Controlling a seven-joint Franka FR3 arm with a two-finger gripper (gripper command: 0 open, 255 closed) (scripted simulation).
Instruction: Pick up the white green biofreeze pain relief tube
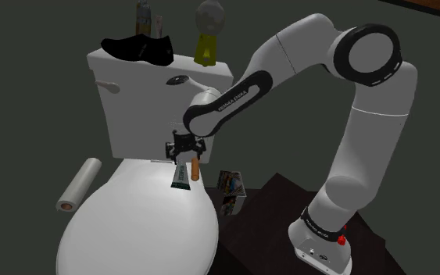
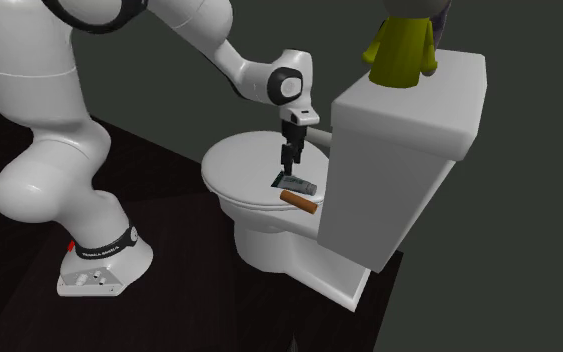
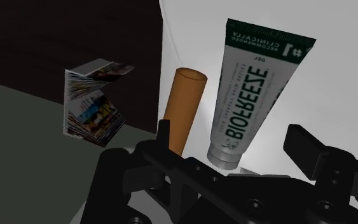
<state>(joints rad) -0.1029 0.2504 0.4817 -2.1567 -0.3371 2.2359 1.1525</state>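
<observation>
Near the middle of the frame the gripper (image 2: 288, 160), spread apart, hangs just above the white and green Biofreeze tube (image 3: 250, 89) lying on the toilet lid (image 1: 132, 226), so I judge grasping and lifting are not yet done.

**Gripper parted, pointing down**

Your arm (image 1: 374, 133) climbs from its base (image 1: 320, 238) to a high elbow (image 1: 370, 55) and folds there. From the elbow the forearm (image 1: 237, 94) slopes down toward the shoulder view's left. It ends in the wrist (image 1: 198, 117), which sits directly above the fingers (image 3: 303, 147). Below the wrist your gripper (image 1: 184, 158) hangs close to vertical, with the fingertips as its lowest part. In the wrist view the two black fingers stand well apart, one on each side of the middle. They do not meet, and the jaws are spread wide.
</observation>
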